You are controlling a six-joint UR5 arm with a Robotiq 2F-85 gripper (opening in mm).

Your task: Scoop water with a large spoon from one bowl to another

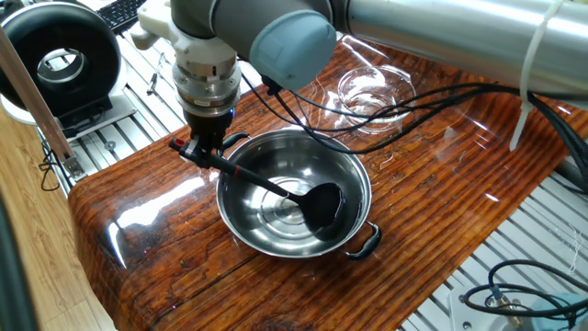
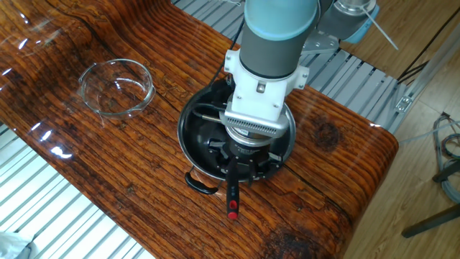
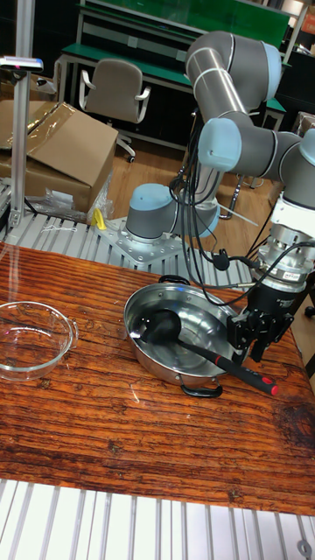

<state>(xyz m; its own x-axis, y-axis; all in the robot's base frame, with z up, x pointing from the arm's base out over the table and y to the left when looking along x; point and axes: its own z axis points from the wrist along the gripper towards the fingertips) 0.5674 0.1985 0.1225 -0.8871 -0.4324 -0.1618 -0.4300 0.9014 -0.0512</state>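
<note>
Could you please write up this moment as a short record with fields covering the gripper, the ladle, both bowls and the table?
gripper: shut on the ladle's handle, near its red-tipped end
ladle: tilted, scoop head down inside the steel bowl
steel bowl: on the table, black side handles, ladle handle crossing its rim
glass bowl: apart from the steel bowl, nothing in it that I can make out
table: glossy wooden top

No readable text

No label text, brand, number or sign can be made out on anything in these three views.

grey office chair (image 3: 112, 92), cardboard box (image 3: 61, 157); green-topped workbench (image 3: 157, 22), wood floor
</note>
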